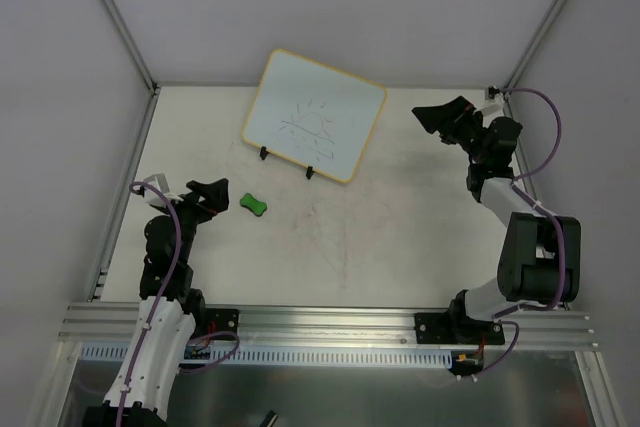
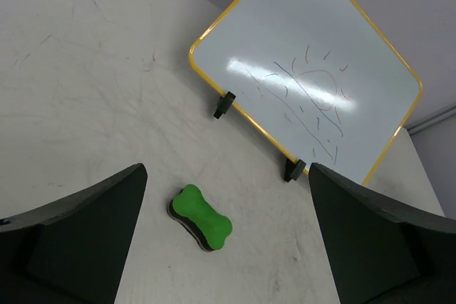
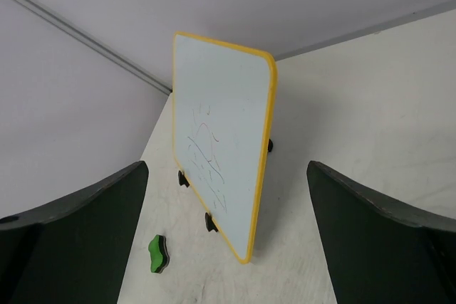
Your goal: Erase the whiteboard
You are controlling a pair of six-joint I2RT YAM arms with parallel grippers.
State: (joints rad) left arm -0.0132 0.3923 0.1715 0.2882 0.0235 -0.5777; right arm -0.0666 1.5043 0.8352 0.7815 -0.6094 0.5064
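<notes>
Both are wide open and empty. The left pincer (image 1: 216, 196) is just beside the green eraser (image 1: 254, 205), which lies to its right with its long axis slanting across the gap, so I'd guess a wrist twist comes first. The whiteboard (image 1: 315, 115) stands propped at the back of the table (image 1: 400, 217), nearer the right pincer (image 1: 440, 117), scribble unwiped, with open room all round.

Nothing here can be read: no words, numbers, labels or brand marks in any view. The one marking sits on the whiteboard (image 1: 315, 115), a thin pen sketch (image 2: 308, 99) of a dome with short rays above and wavy lines crossing below. It is a drawing, not lettering.
</notes>
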